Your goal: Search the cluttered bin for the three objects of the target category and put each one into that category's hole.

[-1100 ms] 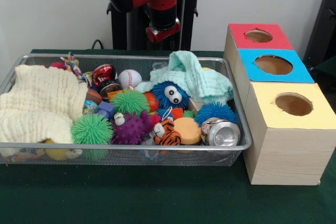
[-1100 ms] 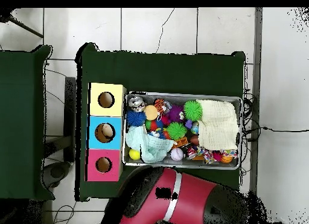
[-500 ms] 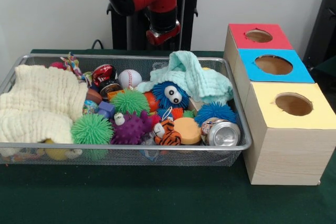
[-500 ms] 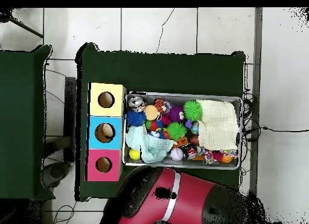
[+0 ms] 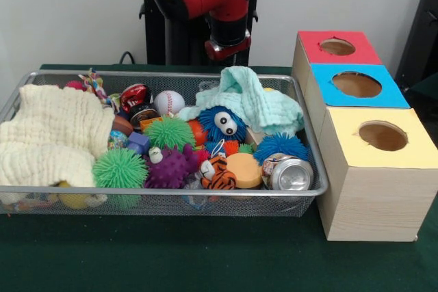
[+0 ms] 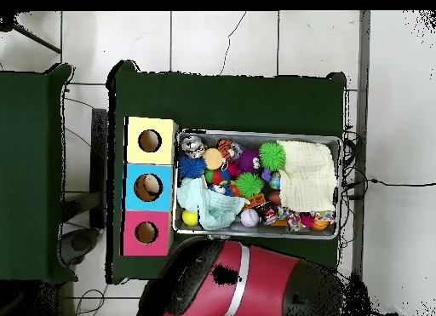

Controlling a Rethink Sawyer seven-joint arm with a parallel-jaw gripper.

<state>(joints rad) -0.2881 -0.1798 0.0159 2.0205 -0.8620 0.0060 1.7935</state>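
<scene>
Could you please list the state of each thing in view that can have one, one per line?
Soda can: lying on its side in the bin, open end facing the camera.
Mint cloth: crumpled, draped over toys.
Cream cloth: bunched at the bin's end, covering toys.
Red hole: open.
Blue hole: open.
Yellow hole: open.
Gripper: raised behind the bin, holding nothing visible; jaws unclear.

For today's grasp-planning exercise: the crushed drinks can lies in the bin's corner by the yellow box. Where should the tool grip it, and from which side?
Probably from above, across the can's curved sides: it lies on its side, silver end facing the front, wedged between the bin wall and the orange disc. Only its top is free.
</scene>
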